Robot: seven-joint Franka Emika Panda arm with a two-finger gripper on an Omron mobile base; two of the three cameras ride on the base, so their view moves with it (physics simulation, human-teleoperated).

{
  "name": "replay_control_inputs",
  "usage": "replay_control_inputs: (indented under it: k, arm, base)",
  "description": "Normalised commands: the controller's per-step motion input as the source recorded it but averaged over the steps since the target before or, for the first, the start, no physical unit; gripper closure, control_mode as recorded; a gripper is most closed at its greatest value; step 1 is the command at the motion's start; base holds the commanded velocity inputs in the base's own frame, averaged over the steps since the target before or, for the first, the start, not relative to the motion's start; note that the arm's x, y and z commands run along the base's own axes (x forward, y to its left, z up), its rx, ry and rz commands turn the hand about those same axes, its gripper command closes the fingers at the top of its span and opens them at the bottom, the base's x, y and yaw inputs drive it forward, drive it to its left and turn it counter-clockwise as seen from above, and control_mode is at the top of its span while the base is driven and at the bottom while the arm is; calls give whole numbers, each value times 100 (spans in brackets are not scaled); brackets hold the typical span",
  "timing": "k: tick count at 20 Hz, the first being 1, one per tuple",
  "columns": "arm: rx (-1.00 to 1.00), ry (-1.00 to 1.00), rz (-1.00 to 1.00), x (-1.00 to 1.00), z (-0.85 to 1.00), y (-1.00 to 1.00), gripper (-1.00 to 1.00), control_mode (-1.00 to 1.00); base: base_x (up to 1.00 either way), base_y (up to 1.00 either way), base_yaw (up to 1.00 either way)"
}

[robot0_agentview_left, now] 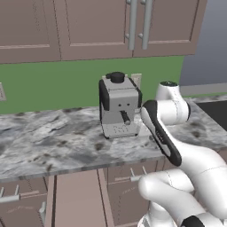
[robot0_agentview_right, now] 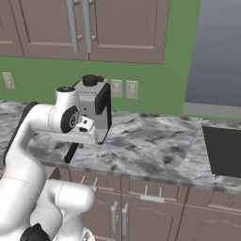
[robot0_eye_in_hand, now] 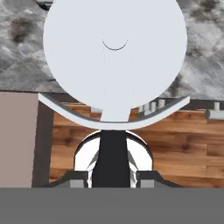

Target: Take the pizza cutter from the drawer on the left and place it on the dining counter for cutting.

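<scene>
Firmly clamped: dark slender pizza cutter [robot0_agentview_right: 71, 152] between gripper [robot0_agentview_right: 77, 143] fingers, over veined marble.

Grey-and-white marbled tabletop [robot0_agentview_left: 44, 142] beneath mauve-brown cabinets [robot0_agentview_left: 88, 26] with silver handles; a bright green wall [robot0_agentview_left: 53, 84]; a grey coffee machine [robot0_agentview_left: 119, 106] with black trim; the pizza cutter [robot0_eye_in_hand: 114, 57], pale grey wheel, near-black handle; wood-brown floor [robot0_eye_in_hand: 183, 144].

Coffee machine [robot0_agentview_left: 119, 106] on marbled counter [robot0_agentview_left: 48, 142]
</scene>
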Motion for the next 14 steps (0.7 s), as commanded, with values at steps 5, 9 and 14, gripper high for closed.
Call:
replay_control_inputs:
  k: [5, 9, 14]
  arm:
    - [-10, 0, -28, 16, -2, -10, 100, -100]
    - [0, 0, -8, 29, 0, -15, 100, -100]
    - [0, 0, 0, 23, -17, -6, 100, -100]
  base:
    - [0, 0, 0]
    - [0, 0, 0]
    - [0, 0, 0]
